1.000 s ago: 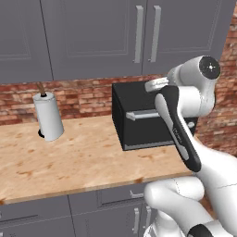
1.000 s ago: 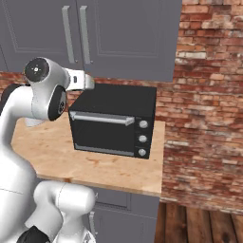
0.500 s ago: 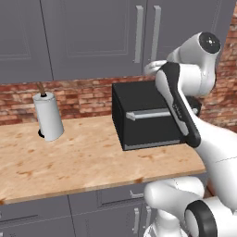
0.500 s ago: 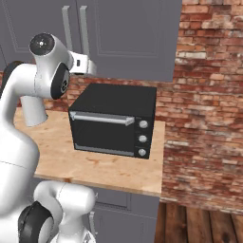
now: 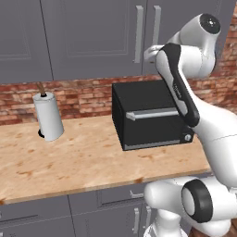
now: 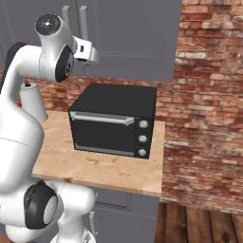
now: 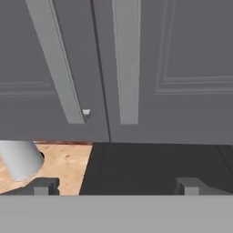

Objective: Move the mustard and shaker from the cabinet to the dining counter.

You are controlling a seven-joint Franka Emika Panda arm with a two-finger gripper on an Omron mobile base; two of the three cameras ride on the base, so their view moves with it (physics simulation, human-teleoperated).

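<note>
Holding my gripper (image 7: 116,185) wide apart, I grab nothing and touch nothing. My two dark fingertips (image 7: 43,186) sit low in the hand view, far from each other, with open air between them.

In front of my hand, the cabinet (image 7: 173,54) covers the top of the hand view. Its two doors are shut. Two silver handles (image 7: 126,59) run up and down near the middle, one on each side of the thin dark line where the doors meet. My hand is just below the bottom ends of the handles, near them but not on them.

I cannot see the mustard or the shaker, since the doors are closed.

Under my hand is the flat top of the black oven (image 5: 150,115), in the middle of the left base view. It stands on the wood counter (image 5: 69,162). A paper towel roll (image 5: 47,115) stands at the left of that view, well apart from the oven. Between them the counter is bare. A brick wall (image 6: 209,118) fills the right side of the right base view.
</note>
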